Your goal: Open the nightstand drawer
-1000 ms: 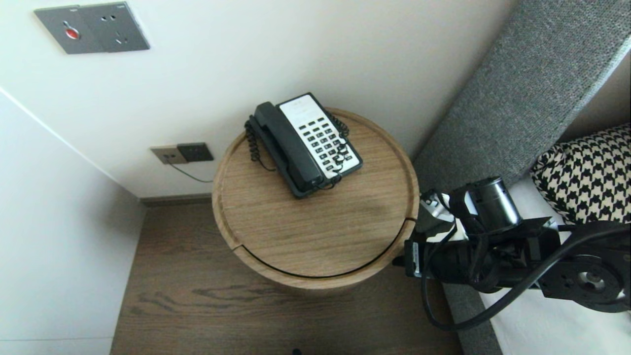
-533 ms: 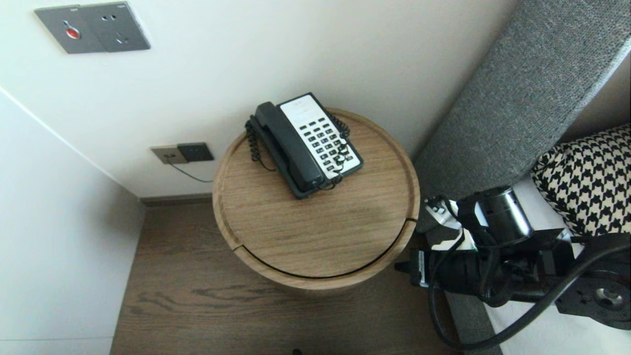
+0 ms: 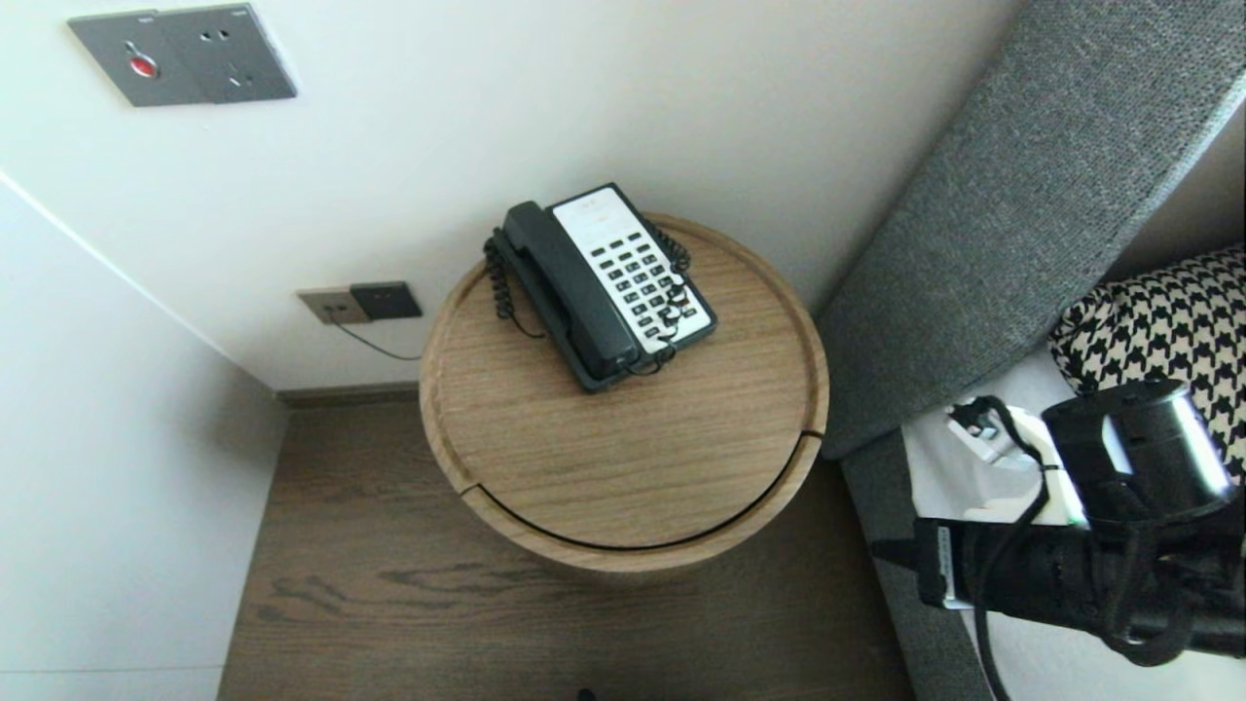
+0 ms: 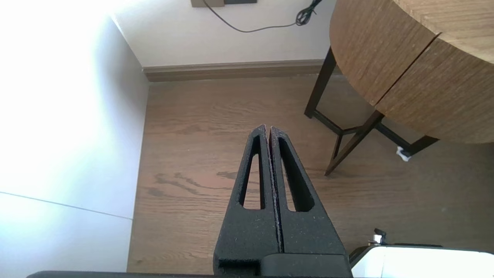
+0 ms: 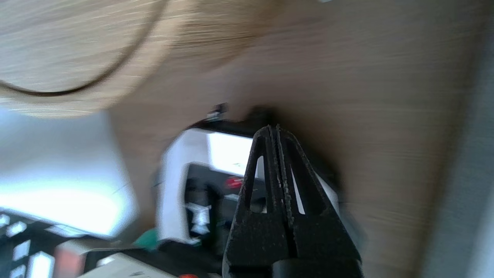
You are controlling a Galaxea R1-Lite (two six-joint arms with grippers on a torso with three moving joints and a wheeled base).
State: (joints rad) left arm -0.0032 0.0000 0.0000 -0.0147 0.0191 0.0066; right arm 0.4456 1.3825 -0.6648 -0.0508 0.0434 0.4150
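Note:
A black and white desk phone lies at the back of the round wooden table, its handset resting in the cradle. My right arm hangs off the table's right side, by the bed's edge. The right gripper is shut with nothing in it, above the wooden floor and my own white base; the table's rim is off to one side. My left gripper is parked low, shut and empty, over the floor beside the table's dark legs.
A grey upholstered headboard and a houndstooth pillow stand right of the table. The wall behind carries a grey switch panel and low sockets with a cable. Wooden floor lies in front.
My right arm has drawn away from the table's right edge, moving right and toward the bottom of the head view. The phone and the left arm have stayed put.

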